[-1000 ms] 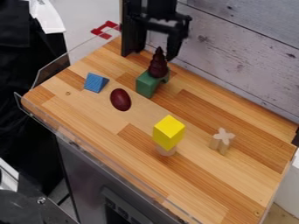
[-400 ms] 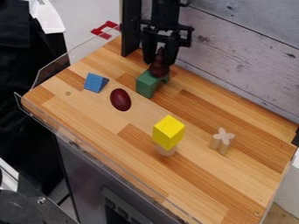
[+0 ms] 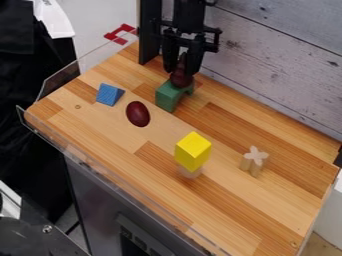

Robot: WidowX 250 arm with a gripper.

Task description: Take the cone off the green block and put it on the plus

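My gripper [image 3: 183, 66] hangs down near the back edge of the table, its fingers apart on either side of the upper part of the dark red cone [image 3: 181, 78]. The ridged cone stands upright on top of the green block [image 3: 169, 96], and its tip is partly hidden between the fingers. On the right part of the table, the plus [image 3: 254, 161] of pale wood stands upright with its cross-shaped top facing up.
A yellow block [image 3: 193, 151] rests on a pale wooden piece [image 3: 190, 172] near the middle. A dark red egg [image 3: 138, 114] and a blue wedge [image 3: 109, 94] lie to the left. The plank wall [image 3: 280, 65] borders the wooden table [image 3: 100, 135] behind.
The gripper has turned and moved to the cone, its fingers now on both sides of it. Since the middle frame it has barely moved. The cone and blocks have stayed in place.
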